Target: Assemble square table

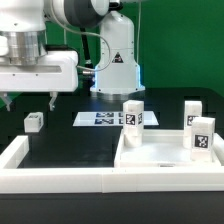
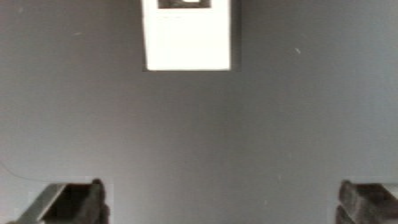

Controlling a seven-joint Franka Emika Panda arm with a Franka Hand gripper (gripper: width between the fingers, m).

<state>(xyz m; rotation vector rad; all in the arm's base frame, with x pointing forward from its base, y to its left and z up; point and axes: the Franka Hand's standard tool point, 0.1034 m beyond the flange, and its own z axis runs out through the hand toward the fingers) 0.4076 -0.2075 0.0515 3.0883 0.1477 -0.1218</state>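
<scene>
The white square slab [image 1: 160, 155] lies at the front on the exterior view's right. Three white tagged legs stand upright on it: one at its far-left corner [image 1: 133, 116], one at the right [image 1: 203, 136] and one behind that [image 1: 192, 109]. A fourth loose leg [image 1: 33, 121] lies on the black table at the exterior view's left. My gripper [image 1: 28, 100] hangs open and empty just above it. In the wrist view the leg [image 2: 187, 38] lies ahead of the open gripper [image 2: 221, 205], apart from both fingers [image 2: 71, 205].
The marker board [image 1: 103, 118] lies flat behind the slab near the robot base [image 1: 117, 70]. A long white rail [image 1: 60, 180] borders the black surface along the front and the exterior view's left.
</scene>
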